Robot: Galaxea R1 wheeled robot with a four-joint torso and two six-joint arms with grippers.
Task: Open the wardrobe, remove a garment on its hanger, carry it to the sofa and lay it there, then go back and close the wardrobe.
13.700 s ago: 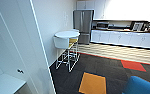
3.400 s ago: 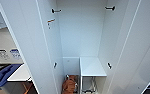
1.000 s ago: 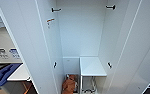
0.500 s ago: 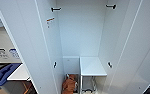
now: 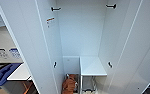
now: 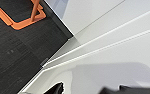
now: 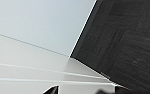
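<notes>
Both doors of the wardrobe (image 5: 78, 37) stand wide open, the left door (image 5: 28, 45) swung out toward 9 o'clock and the right door (image 5: 138, 47) toward 3 o'clock in the head view. Between them the white interior is bare down its back wall, with small dark fittings at the upper corners: one at 11 o'clock (image 5: 55, 9) and one at 1 o'clock (image 5: 111, 5). Two more dark fittings sit lower on the side walls, one at 8 o'clock (image 5: 55, 64) and one at 4 o'clock (image 5: 110, 64). A small orange-and-white sticker (image 5: 50, 21) is on the inner left wall. A white shelf (image 5: 92, 66) fills the lower right of the interior, at about 5 o'clock. Below and beside it, at 6 o'clock, a rust-orange garment (image 5: 69, 84) is visible low in the left compartment.

Outside the wardrobe, past the left door at 8 o'clock, lie a white tabletop (image 5: 21, 72) and a blue thing (image 5: 2, 73) just beside it; what the blue thing is cannot be told. Labelled bins (image 5: 8, 53) stand against the wall behind.

In the left wrist view, white wardrobe panels (image 6: 111, 50) meet dark carpet (image 6: 13, 50), with an orange frame (image 6: 21, 20) on the floor well apart. The right wrist view shows white panels (image 7: 36, 32) beside dark carpet (image 7: 126, 42). Dark tips of each hand appear at the edge of these views, but whether the left hand (image 6: 56, 88) or the right hand (image 7: 52, 90) is spread or pressed together cannot be told.
</notes>
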